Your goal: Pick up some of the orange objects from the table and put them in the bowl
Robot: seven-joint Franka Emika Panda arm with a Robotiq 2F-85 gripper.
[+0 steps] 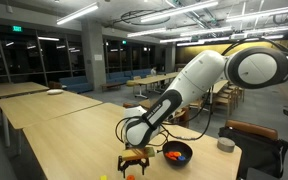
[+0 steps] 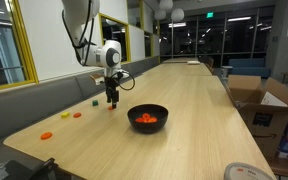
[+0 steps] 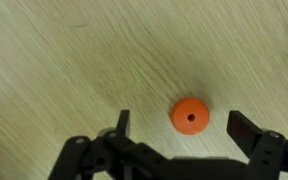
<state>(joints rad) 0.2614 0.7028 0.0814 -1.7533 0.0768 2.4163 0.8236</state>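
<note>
My gripper (image 3: 181,128) hangs open above the table (image 3: 54,60), its two dark fingers (image 3: 122,122) spread wide and holding nothing. In the wrist view, one of the orange objects (image 3: 190,115), a small round disc with a hole in its middle, lies flat on the pale wood between my fingers and touches neither. In an exterior view, I am near the bowl (image 2: 149,127), which is round and black with orange pieces (image 2: 147,119) inside. Farther from the bowl than my gripper, more orange objects lie spaced apart on the table.
</note>
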